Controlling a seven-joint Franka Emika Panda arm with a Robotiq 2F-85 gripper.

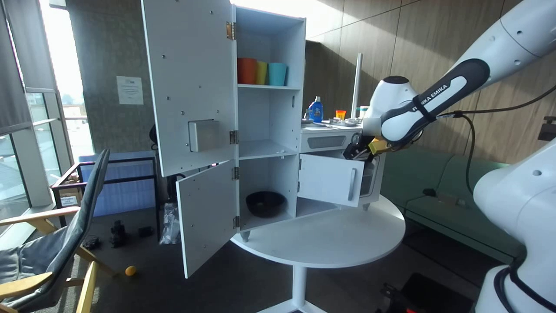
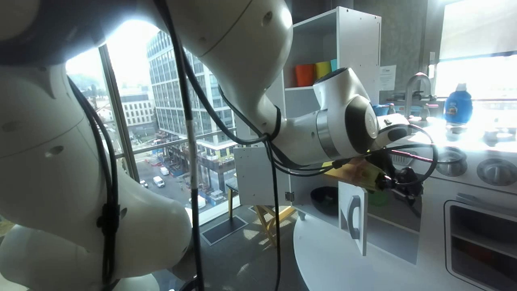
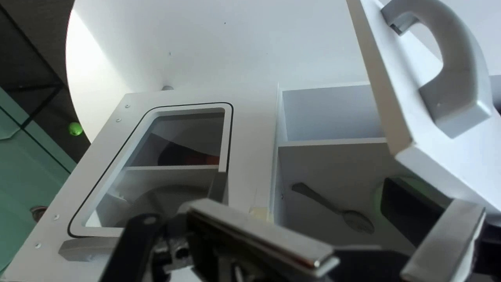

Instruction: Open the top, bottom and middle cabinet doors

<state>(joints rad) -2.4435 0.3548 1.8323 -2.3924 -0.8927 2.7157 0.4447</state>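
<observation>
The tall white cabinet (image 1: 269, 117) has its large top door (image 1: 191, 82) swung wide open and its bottom door (image 1: 208, 213) also open. The small middle door (image 1: 325, 176) beside it stands partly open; its grey handle shows in an exterior view (image 2: 354, 218) and in the wrist view (image 3: 460, 74). My gripper (image 1: 357, 148) is at the upper free corner of this small door, above its compartment; it also shows in an exterior view (image 2: 404, 182). In the wrist view the gripper (image 3: 336, 235) has its fingers apart with nothing between them. I cannot tell whether it touches the door.
A spoon (image 3: 332, 209) and a partly hidden green item (image 3: 379, 199) lie in the small compartment. The oven door (image 3: 250, 129) is shut beside it. A blue bottle (image 1: 316, 110) stands on the counter. A black bowl (image 1: 265, 204) and cups (image 1: 246, 71) are in the cabinet.
</observation>
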